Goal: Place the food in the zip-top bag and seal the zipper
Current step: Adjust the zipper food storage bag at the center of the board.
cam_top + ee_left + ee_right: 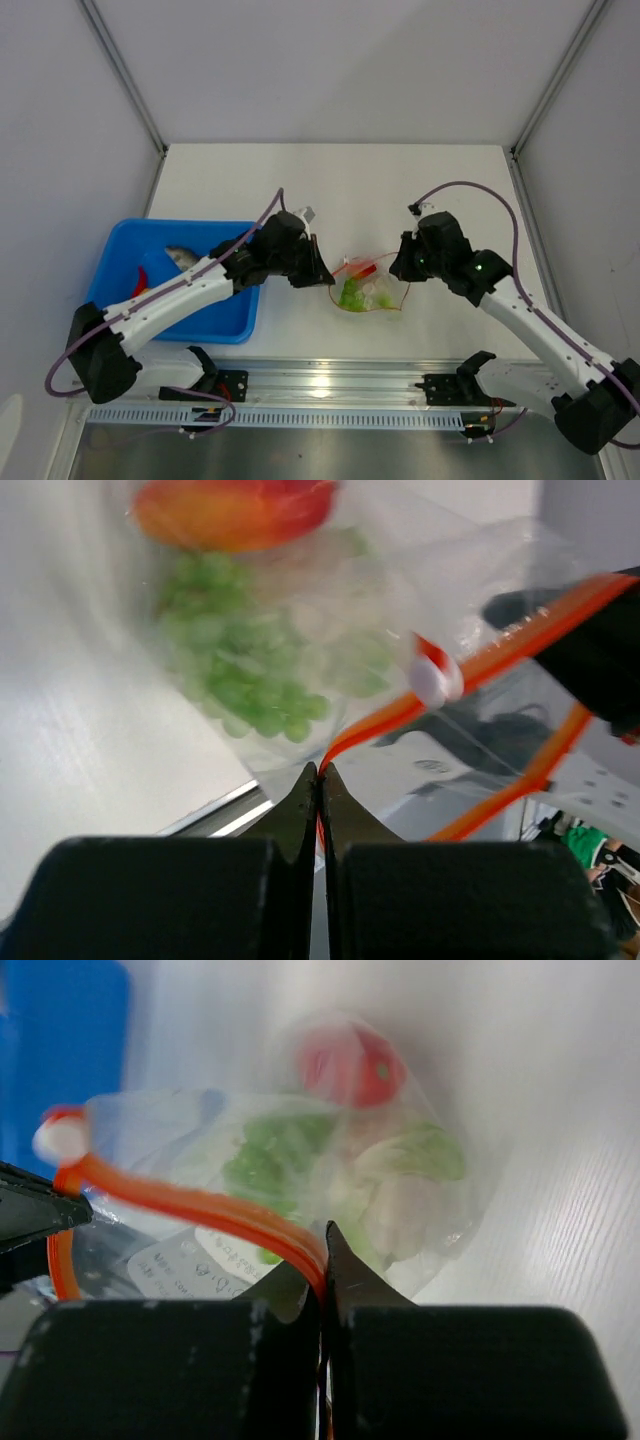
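The clear zip-top bag (368, 291) hangs between my two grippers over the table's near middle. It holds green grapes, a red-orange fruit (232, 510) and white cauliflower (400, 1205). My left gripper (322, 277) is shut on the red zipper (400, 712) at the bag's left end. My right gripper (399, 268) is shut on the zipper (200, 1210) at the right end. A white slider tab (436, 676) sits on the strip. A grey fish (182, 256) and red chili (141, 277) lie in the blue tray (228, 325).
The blue tray sits at the left of the table, under my left arm. A metal rail (330, 380) runs along the near edge. White walls close in the table at the back and sides.
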`<action>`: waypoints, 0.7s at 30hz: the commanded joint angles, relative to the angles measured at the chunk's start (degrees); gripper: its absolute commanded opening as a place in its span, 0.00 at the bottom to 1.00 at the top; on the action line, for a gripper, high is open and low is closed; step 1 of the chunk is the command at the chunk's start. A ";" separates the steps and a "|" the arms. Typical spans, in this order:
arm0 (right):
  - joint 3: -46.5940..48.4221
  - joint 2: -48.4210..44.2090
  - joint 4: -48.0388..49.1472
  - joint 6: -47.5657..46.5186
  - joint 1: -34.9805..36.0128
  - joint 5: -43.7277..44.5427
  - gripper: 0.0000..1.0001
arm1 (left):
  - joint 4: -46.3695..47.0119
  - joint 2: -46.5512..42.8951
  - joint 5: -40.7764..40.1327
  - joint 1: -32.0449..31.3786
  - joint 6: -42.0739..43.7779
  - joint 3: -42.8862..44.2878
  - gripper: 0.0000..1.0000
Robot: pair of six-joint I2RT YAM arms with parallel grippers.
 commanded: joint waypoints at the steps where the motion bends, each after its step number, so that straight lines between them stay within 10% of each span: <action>1: -2.77 3.40 1.72 1.17 -0.01 -0.90 0.00 | 0.61 1.74 1.20 0.69 -1.80 -3.40 0.01; 8: 0.65 4.19 1.20 -1.91 -0.01 0.94 0.00 | -7.99 -0.63 -7.86 1.82 3.12 4.76 0.05; 12: 3.11 5.95 0.49 -3.93 -0.09 1.56 0.00 | -9.86 -2.99 -10.06 4.02 5.58 7.76 0.74; 21: 5.14 10.17 0.05 -3.76 -0.44 0.86 0.00 | -19.77 -12.49 -21.05 16.12 10.77 12.68 1.00</action>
